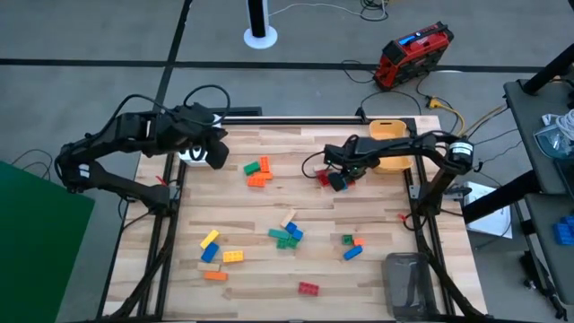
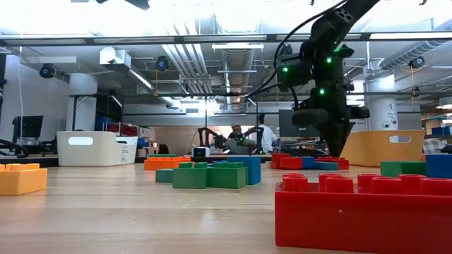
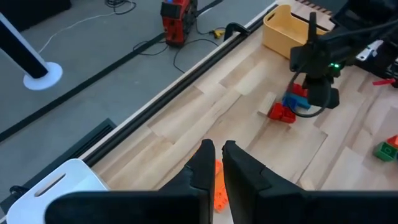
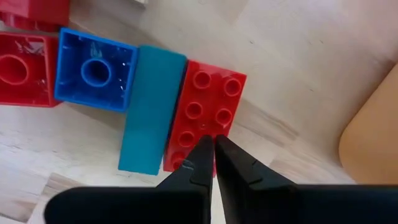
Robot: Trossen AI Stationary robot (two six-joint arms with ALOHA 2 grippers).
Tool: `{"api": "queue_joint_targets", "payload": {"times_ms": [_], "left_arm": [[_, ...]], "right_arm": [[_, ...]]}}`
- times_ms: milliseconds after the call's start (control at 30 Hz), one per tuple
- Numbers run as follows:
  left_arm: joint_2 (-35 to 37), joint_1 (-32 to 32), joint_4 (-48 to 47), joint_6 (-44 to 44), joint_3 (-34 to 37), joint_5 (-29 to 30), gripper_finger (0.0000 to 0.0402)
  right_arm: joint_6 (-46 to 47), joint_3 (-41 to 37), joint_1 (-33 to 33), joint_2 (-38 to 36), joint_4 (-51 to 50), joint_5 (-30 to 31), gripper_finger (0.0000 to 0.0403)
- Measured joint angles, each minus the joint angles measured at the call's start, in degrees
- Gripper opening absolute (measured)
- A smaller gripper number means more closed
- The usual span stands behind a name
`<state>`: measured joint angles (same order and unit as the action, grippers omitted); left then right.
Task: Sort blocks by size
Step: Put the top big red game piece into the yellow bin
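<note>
Sorting barely begun: blocks [image 1: 285, 235] lie loose across the counter [image 1: 269, 296], none seen binned. My right hand [image 4: 208, 148], fingers together, hovers over a red block [image 4: 205, 112]; left hand [image 3: 217, 163], also together, waits far left.

Many-coloured studded blocks [image 1: 287, 235] scattered in small clusters across the tabletop.

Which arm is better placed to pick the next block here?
Right. The right gripper hangs directly over a red block near the yellow bin; the left gripper sits by the white bin, away from the blocks.
</note>
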<state>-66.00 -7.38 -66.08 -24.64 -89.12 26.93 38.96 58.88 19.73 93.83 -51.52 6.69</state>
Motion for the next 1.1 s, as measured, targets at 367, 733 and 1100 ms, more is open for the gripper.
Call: {"api": "queue_joint_targets", "payload": {"times_ms": [367,733,1100], "left_arm": [[0.1,0.0,0.0,-0.1,0.0,0.2,0.0013],[0.1,0.0,0.4,-0.5,0.0,0.6,0.0013],[0.1,0.0,1.2,0.1,-0.1,1.1,0.0013]], "right_arm": [[0.5,-1.1,-3.4,-1.4,-3.6,-2.8,0.0009],[3.1,-1.1,-5.1,-10.1,-7.7,-5.3,0.0018],[0.2,-1.5,-6.0,-6.9,-4.9,-5.3,0.0183]]}}
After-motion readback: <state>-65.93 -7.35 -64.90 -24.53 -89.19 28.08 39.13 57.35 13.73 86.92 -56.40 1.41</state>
